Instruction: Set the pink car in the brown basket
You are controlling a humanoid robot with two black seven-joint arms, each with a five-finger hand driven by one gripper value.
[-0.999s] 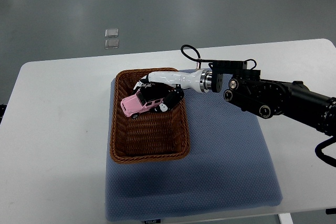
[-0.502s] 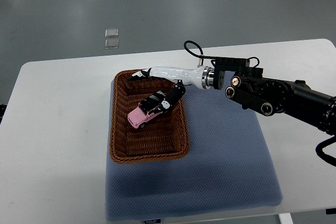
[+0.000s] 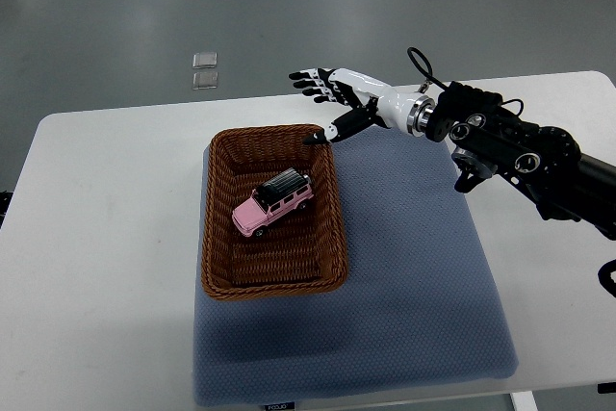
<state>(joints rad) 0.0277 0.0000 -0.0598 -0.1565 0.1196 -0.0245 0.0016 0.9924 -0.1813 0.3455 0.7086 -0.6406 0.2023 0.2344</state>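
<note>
Right robot hand [image 3: 339,101] hovers empty, fingers spread, above the brown basket's [image 3: 218,238] far rim; pink car [image 3: 272,203] lies inside.

The small toy car [image 3: 272,203] was pink with a black roof and dark wheels. It lay in a rectangular woven wicker basket [image 3: 218,244] of warm brown, ribbed by its weave. Under the basket spread a blue-grey padded mat [image 3: 414,276] with a fine dotted texture, on a plain white counter [image 3: 106,238]. The right hand [image 3: 339,103] was white with black fingers' tips, its arm black. The floor [image 3: 115,16] was grey.
</note>
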